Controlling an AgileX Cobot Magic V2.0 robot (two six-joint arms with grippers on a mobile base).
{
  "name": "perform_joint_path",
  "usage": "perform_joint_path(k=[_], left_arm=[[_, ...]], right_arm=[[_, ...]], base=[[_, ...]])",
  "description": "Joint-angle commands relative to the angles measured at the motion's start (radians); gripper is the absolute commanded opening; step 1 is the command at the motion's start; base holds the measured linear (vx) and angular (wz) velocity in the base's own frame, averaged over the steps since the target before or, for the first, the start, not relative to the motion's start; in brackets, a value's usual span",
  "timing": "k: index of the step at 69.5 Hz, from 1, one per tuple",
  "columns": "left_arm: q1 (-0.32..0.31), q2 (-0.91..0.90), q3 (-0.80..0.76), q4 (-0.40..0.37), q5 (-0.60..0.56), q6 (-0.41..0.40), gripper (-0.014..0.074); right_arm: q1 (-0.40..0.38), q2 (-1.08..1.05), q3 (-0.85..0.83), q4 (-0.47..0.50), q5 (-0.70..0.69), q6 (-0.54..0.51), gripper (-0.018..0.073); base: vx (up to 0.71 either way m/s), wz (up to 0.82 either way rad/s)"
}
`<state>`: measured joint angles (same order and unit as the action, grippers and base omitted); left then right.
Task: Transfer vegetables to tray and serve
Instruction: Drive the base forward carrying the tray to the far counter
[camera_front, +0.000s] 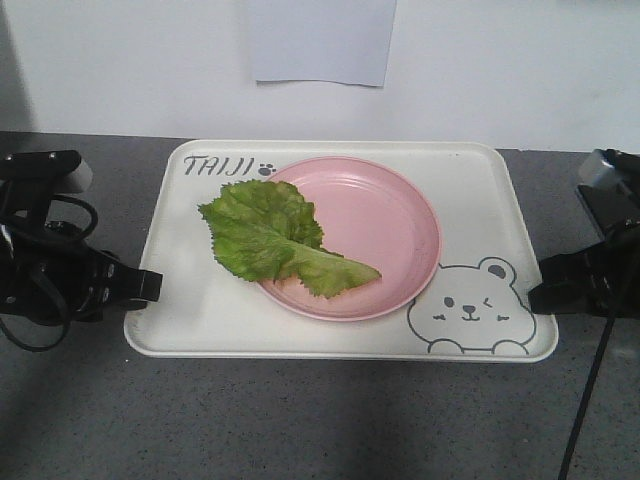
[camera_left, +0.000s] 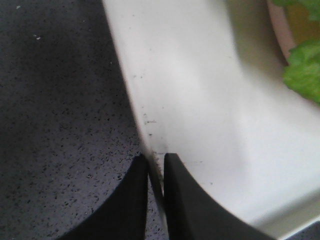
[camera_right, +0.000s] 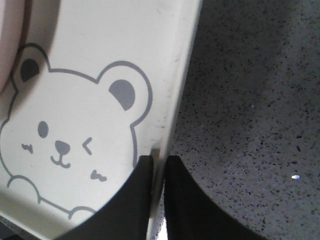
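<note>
- Across the middle of the front view, the cream-white tray (camera_front: 470, 200) is being held level above the dark speckled counter (camera_front: 300, 420), with the pink plate (camera_front: 385, 225) sitting on it and the lettuce leaf (camera_front: 265, 235) resting on the plate's left half, frilly edge hanging over the rim onto the tray.
- At the left edge of the frame, the left gripper (camera_front: 150, 285) is pinching the tray's left rim; the left wrist view shows its black fingers (camera_left: 182, 200) closed on either side of the thin lip.
- At the right edge, the right gripper (camera_front: 540, 290) is doing the same beside the printed bear face (camera_right: 65, 145), its fingers (camera_right: 135, 200) clamping the right rim.
- The leaf is soft, light and floppy, so it is likely needing no more handling; it should ride along if the tray stays level.
- The tray is looking stiff but smooth and broad, and the rim is the only sensible hold. Two narrow pinches on slick plastic could be slipping if one side lifts faster.
- The plate is sitting loose on a glossy surface, so any tilt could be sliding it toward the low end.
</note>
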<state>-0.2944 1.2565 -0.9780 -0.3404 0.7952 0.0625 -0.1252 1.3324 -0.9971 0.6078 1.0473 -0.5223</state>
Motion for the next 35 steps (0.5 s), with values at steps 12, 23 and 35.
perform_joint_path(k=[12,23,35], left_arm=[[-0.013,-0.027,-0.030,-0.055,-0.050,0.014,-0.0008],[-0.013,-0.027,-0.030,-0.055,-0.050,0.014,-0.0008],[-0.013,-0.027,-0.030,-0.055,-0.050,0.014,-0.0008]], right_arm=[[0.007,-0.032,-0.027,0.085,0.009,-0.038,-0.0001],[0.007,-0.032,-0.027,0.085,0.009,-0.038,-0.0001],[0.007,-0.032,-0.027,0.085,0.009,-0.038,-0.0001]], base=[[0.00,0.00],[0.00,0.00],[0.00,0.00]])
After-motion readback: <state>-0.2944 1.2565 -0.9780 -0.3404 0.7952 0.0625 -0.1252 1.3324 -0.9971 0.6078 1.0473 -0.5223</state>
